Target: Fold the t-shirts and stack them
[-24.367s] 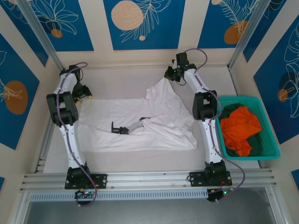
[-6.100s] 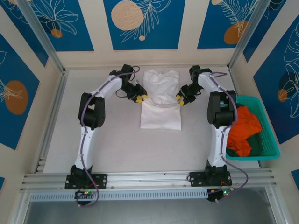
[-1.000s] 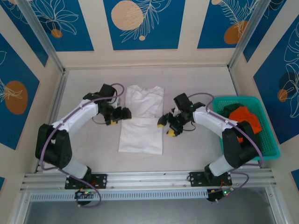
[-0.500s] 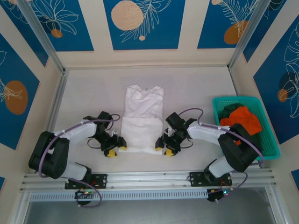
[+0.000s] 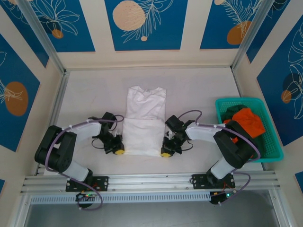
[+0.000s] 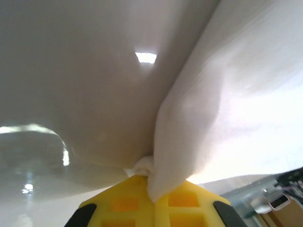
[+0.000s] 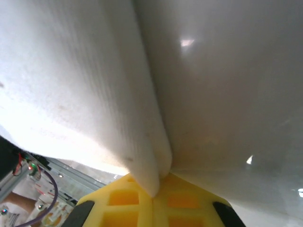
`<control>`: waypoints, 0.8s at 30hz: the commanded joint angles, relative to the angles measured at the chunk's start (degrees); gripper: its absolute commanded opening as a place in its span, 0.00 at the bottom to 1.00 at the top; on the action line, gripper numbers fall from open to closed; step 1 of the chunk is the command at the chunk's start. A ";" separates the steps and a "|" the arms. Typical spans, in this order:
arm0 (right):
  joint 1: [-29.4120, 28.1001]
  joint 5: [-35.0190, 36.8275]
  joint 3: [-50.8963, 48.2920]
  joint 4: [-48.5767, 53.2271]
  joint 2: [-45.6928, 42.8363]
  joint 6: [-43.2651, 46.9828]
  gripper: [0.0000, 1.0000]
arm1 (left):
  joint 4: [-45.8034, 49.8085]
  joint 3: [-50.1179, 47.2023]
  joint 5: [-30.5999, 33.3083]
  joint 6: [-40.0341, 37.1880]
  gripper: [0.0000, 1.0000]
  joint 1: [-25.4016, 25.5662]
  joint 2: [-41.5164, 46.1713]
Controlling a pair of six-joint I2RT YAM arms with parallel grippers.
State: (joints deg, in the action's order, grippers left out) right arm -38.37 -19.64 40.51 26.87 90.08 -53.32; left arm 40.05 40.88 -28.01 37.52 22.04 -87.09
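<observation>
My left hand (image 5: pixel 118 150) and right hand (image 5: pixel 164 152) were pinched shut on the shirt (image 5: pixel 142 127) at its 6 o'clock corners. It lay on the counter (image 5: pixel 199 94), long axis running toward 12.

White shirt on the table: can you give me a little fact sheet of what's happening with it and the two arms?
White shirt: folded into a narrow strip, lying on the table
Left end effector: shut on the shirt's near left corner
Right end effector: shut on its near right corner
Basket: at the right, holding an orange shirt and a green shirt
</observation>
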 commanded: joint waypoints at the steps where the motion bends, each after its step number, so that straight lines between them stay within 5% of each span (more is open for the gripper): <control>1: 1.98 3.24 0.76 5.53 1.03 2.40 0.00 | 4.57 2.43 12.49 -3.99 0.00 0.19 1.43; 6: 1.72 2.22 -2.79 5.13 -0.49 2.01 0.00 | 7.53 0.88 13.22 -5.44 0.00 0.28 4.54; 14: -3.72 -1.35 -6.41 6.78 -8.07 -1.71 0.00 | 12.35 1.47 0.64 -5.83 0.00 5.00 6.12; 19: -7.41 -1.79 -7.26 12.11 -21.29 -4.65 0.00 | 19.90 0.80 -6.81 -8.79 0.00 5.29 14.74; 24: -9.17 -0.16 -9.21 17.69 -37.76 -9.50 0.00 | 18.09 -2.22 -10.66 -0.91 0.00 5.29 30.72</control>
State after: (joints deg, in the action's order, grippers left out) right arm -46.78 -20.18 32.91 36.56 58.94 -58.43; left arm 54.83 39.97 -34.63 32.86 27.14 -63.18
